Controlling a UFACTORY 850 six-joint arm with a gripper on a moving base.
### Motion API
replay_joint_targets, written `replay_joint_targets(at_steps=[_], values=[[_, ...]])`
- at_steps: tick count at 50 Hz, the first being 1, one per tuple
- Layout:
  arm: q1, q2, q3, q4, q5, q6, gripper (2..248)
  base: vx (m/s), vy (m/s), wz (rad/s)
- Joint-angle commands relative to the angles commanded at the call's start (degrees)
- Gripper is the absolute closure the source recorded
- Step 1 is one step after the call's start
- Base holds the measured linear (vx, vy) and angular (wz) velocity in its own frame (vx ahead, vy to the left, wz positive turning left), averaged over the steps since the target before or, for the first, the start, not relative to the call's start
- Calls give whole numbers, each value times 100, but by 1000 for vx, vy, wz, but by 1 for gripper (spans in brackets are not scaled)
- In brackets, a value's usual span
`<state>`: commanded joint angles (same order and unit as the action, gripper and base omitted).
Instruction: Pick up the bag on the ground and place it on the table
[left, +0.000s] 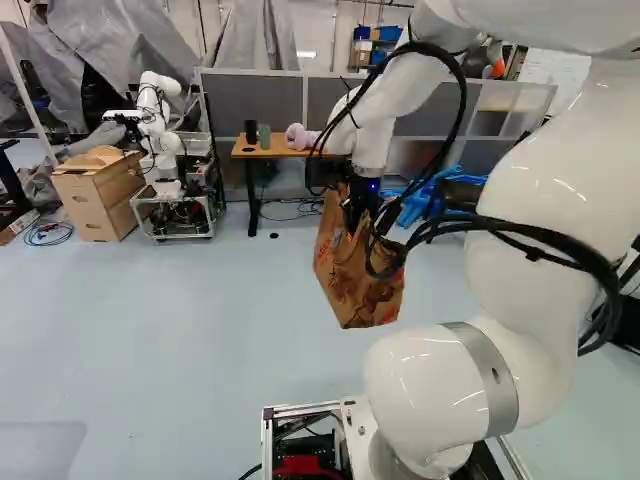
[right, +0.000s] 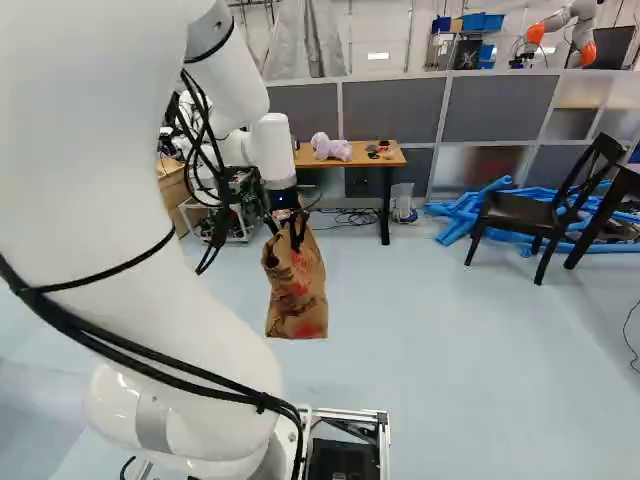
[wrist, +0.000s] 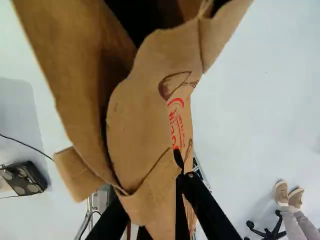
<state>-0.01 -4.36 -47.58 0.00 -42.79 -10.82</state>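
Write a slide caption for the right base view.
A bag hangs in mid-air from the arm, the table beyond.

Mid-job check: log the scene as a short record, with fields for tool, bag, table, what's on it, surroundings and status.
tool: shut on the bag's upper part
bag: brown paper, hanging below the tool, seemingly off the floor
table: wooden top, ahead, beyond the bag
on table: pinkish soft-looking item, green cylinder, black cylinder, small items
surroundings: black chair right of the table in the right base view; another robot left of it in the left base view
status: bag not yet on table
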Motion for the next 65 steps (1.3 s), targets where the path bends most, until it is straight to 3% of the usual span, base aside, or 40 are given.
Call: replay_joint_targets(at_steps=[26,65], values=[[1,393,-121,0,-627,0,229,0,0,0],[1,600,-769,0,-1560,0,229,0,0,0]])
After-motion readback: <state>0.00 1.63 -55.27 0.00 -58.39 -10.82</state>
